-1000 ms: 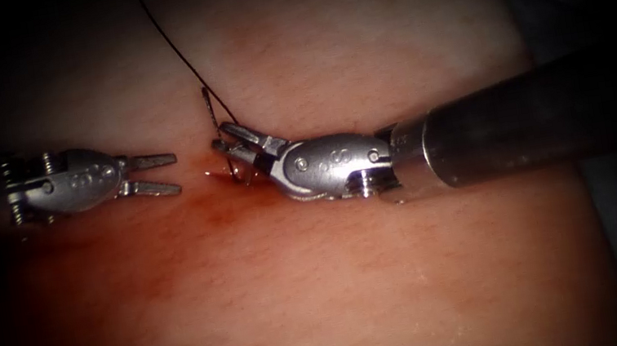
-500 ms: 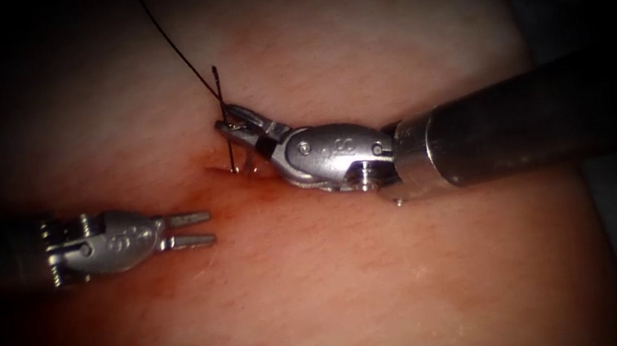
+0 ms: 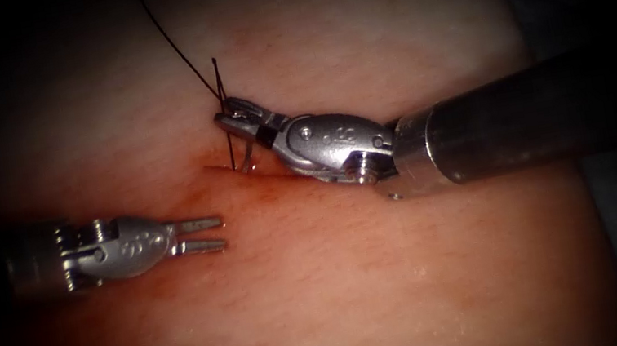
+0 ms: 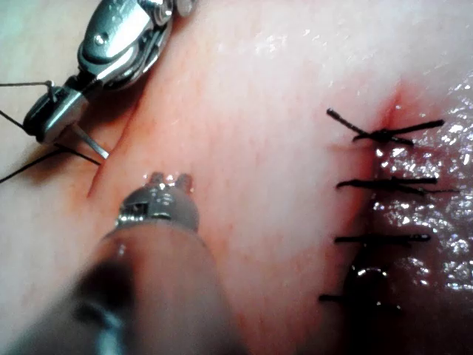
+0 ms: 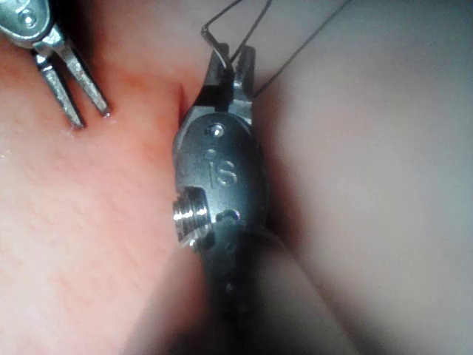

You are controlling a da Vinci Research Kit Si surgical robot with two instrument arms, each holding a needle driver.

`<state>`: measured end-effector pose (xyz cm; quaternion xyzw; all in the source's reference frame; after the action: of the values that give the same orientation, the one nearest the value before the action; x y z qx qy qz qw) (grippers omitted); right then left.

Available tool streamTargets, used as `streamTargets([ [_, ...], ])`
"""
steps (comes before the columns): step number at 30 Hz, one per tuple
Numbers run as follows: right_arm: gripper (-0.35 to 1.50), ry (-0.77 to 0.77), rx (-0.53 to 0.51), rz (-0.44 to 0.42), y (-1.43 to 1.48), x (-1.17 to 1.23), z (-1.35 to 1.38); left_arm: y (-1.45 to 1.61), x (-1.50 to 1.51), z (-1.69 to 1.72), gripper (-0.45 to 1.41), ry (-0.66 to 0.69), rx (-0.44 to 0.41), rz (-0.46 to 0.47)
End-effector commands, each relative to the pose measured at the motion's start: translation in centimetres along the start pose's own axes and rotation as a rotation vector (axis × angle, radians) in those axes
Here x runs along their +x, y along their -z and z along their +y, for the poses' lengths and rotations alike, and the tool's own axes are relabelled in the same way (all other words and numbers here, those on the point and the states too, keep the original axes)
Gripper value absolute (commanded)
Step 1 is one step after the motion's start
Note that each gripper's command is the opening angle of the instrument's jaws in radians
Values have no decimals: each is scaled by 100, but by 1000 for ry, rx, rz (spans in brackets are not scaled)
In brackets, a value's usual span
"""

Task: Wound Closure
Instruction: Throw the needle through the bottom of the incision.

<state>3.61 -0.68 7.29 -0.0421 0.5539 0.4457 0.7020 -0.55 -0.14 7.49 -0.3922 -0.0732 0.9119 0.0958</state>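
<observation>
Left end effector [image 3: 203, 235] dropped lower and edged right, spread, holding nothing | right end effector [image 3: 232, 119] lifted slightly, pinching needle [image 3: 223, 112] near its thread [image 3: 172, 44] end | needle upright, tip at cut [image 3: 242, 171] in tissue [image 3: 360, 289], likely poised for a bite

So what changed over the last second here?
The left tool, jaws open and holding nothing, dropped from level with the cut to below it and edged right. The right tool rose slightly, turning the needle upright, tip at the tissue. It stayed shut on the needle, thread trailing up.
</observation>
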Motion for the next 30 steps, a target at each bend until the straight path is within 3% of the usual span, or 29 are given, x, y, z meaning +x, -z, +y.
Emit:
streamTargets([
  [1, -35, -13, 6, 1, -7, -5, -3, -10, -3, 1, -1, 0, -4, -2],
  [30, -35, -239, 169, -72, -21, -6, 2, -2, -24, 18, -5, 0, -30, -42],
])
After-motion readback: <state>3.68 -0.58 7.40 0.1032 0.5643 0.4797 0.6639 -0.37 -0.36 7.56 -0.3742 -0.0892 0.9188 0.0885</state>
